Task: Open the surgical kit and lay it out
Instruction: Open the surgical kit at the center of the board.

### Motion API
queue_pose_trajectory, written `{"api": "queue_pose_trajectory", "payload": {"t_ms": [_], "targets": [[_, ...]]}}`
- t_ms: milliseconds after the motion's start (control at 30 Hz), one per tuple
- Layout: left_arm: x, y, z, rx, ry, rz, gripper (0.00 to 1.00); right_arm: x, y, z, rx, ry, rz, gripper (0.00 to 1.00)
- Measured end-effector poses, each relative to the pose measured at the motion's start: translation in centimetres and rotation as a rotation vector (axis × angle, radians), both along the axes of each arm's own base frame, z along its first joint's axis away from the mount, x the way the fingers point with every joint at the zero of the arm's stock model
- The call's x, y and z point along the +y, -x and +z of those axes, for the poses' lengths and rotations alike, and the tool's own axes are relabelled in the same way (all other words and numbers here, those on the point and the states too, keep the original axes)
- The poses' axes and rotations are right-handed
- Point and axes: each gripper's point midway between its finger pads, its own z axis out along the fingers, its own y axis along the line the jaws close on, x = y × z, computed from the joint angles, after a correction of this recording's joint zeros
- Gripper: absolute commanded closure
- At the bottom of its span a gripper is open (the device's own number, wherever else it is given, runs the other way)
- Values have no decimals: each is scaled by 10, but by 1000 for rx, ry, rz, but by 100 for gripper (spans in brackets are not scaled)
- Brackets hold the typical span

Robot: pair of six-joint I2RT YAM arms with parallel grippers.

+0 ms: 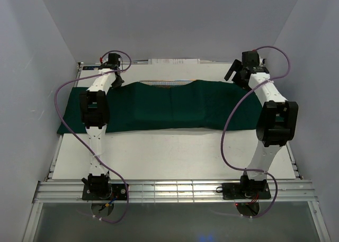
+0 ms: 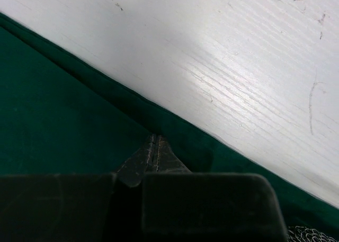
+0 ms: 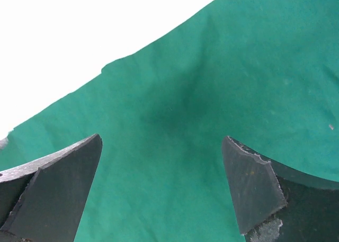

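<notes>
Across the middle of the overhead frame lies the dark green cloth wrap, spread as a wide band from the left wall to beneath the right arm. It lies flat on the white wooden table top, and the near half of the board is bare. A thin strip of the silver wire-mesh tray shows at the cloth's far edge, upper centre; the cloth covers the rest of the tray.

Left gripper – upper left of the overhead frame, at the far left part of the cloth's edge. In its wrist view the two black fingertips are pressed together with no gap between them. Their tips sit right on the fold line where the upper layer of cloth ends and a darker lower strip runs along the white board. I cannot tell whether a layer of cloth is caught between the tips; the cloth around them looks flat. A bit of mesh shows in the lower right corner of that view.

Right gripper – upper right of the overhead frame, over the far right end of the cloth. In its wrist view the jaws are spread wide, with one dark finger at lower left and the other at lower right. Nothing is held; only green cloth shows between them, with cloth and the white table top beyond.
</notes>
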Motion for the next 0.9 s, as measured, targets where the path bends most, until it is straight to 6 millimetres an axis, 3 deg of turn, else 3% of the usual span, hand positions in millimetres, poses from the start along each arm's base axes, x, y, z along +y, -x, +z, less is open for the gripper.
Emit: {"api": "queue_pose_trajectory", "payload": {"t_ms": [100,267,533,900], "targets": [[0,0,2,-4,1,0,100,6,-23,-3,1,2,-23,2],[0,0,3,-6,2,2,100,13,-50,-25,34,5,-55,6],[0,2,1,-1,3,3,100,19,-68,-68,111,19,-71,7],[0,4,0,0,5,5,100,33,-77,-82,121,32,-44,7]]}}
